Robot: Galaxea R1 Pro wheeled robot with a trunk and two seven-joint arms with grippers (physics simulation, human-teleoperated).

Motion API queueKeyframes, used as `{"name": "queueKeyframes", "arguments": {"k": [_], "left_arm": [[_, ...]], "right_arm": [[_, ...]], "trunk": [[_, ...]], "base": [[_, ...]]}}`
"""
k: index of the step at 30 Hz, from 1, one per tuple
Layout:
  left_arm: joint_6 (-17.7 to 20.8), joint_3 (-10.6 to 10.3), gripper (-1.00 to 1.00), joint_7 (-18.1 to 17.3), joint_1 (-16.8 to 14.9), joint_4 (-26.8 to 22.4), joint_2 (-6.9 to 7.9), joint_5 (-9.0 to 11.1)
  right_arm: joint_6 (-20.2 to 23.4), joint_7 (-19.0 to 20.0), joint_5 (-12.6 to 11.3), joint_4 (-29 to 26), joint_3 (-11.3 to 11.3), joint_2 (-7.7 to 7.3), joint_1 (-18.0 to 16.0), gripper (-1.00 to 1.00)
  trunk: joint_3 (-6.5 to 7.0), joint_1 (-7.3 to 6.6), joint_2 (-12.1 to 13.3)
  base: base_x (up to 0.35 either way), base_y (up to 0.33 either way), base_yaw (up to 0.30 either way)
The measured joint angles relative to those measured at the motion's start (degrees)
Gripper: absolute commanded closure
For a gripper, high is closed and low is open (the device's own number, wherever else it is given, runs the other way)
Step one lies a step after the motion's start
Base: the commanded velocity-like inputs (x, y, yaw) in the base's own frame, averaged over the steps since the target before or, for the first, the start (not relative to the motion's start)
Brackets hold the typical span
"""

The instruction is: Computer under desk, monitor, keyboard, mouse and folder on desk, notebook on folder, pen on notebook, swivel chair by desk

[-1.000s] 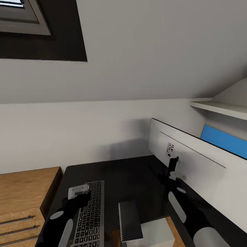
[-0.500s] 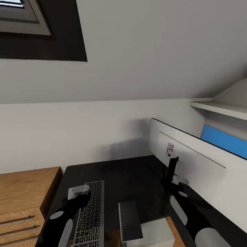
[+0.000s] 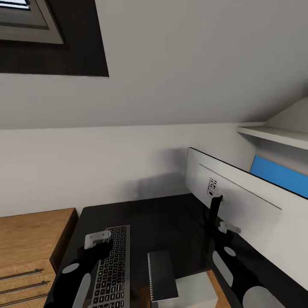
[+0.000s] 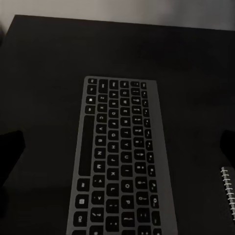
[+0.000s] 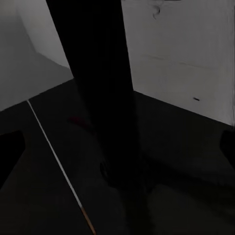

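Observation:
A grey keyboard [image 3: 112, 269] lies lengthwise on the black desk [image 3: 162, 222]. My left gripper [image 3: 100, 244] hovers open over its far end, and in the left wrist view the keyboard [image 4: 120, 161] lies between the spread fingers [image 4: 11, 152]. A spiral notebook [image 3: 162, 276] rests just right of the keyboard. The white-backed monitor [image 3: 233, 194] stands on the desk at the right on a black stand [image 3: 215, 209]. My right gripper [image 3: 225, 227] is open just short of that stand's foot, and the stand [image 5: 98, 78] rises straight ahead between its fingers, untouched.
A wooden drawer cabinet [image 3: 34, 244] adjoins the desk's left side. A white box [image 3: 192, 293] shows below the desk's near edge. A shelf [image 3: 278, 136] and a blue panel [image 3: 278, 174] lie beyond the monitor. The sloped wall closes the desk's back.
My right gripper has drawn back from the monitor stand toward the desk's near right. The left gripper, keyboard and notebook have not moved.

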Motion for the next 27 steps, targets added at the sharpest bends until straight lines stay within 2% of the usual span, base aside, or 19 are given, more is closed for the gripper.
{"name": "queueKeyframes", "arguments": {"k": [5, 9, 12, 27], "left_arm": [[0.0, 0.0, -1.0, 0.0, 0.02, 0.0, 0.0, -0.05], [0.0, 0.0, -1.0, 0.0, 0.0, 0.0, 0.0, -0.05], [0.0, 0.0, -1.0, 0.0, 0.0, 0.0, 0.0, -0.06], [0.0, 0.0, -1.0, 0.0, 0.0, 0.0, 0.0, -0.07]], "right_arm": [[-0.63, 0.13, 1.49, 0.18, 0.13, -0.03, 0.0, -1.0], [-0.77, 0.16, 4.5, 0.22, 0.11, 0.0, 0.0, -1.0], [-0.79, 0.22, 5.3, 0.09, 0.17, 0.0, 0.0, -1.0], [-0.84, 0.43, 5.82, -0.08, 0.15, 0.01, 0.0, -1.0]], "trunk": [[0.0, 0.0, 0.0], [0.0, 0.0, 0.0], [0.0, 0.0, 0.0], [0.0, 0.0, 0.0]], "base": [[0.0, 0.0, 0.0], [0.0, 0.0, 0.0], [0.0, 0.0, 0.0], [0.0, 0.0, 0.0]]}}
